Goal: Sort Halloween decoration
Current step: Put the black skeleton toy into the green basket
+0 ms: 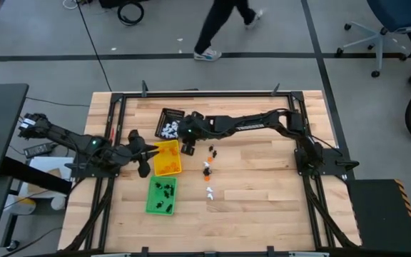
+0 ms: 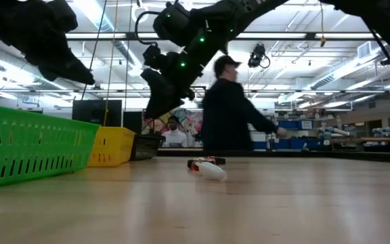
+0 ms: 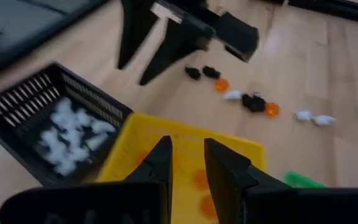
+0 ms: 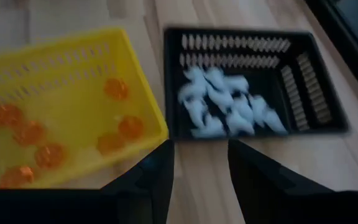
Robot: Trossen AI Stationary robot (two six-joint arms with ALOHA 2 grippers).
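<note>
green tray (image 1: 160,195): nearest of the three – slotted plastic walls fill the low view's side, but only the high view shows the small black trinkets (image 1: 165,190) lying inside it.
yellow tray (image 4: 55,68): same slotted plastic, just beyond the green one. The right wrist view shows round, glossy orange trinkets (image 4: 118,88) in it.
left hand (image 3: 187,163): hovers over the yellow tray's near rim; its two dark fingers stand a narrow gap apart with nothing between them.
loose trinkets (image 1: 208,170): a mixed orange, black and white scatter on the bare wooden tabletop (image 1: 262,178), beside the trays. The low view catches only a low clump of them; the left wrist view shows them strung in a rough line.
right hand (image 4: 199,163): up off the tabletop, over the bare wood beside the yellow and black trays – fingers parted, empty.
black tray (image 4: 303,81): farthest one, slotted walls, holding a heap of knobbly white trinkets (image 4: 225,109).
person (image 2: 232,112): beyond the tabletop, dark top, seen in the low view.
</note>
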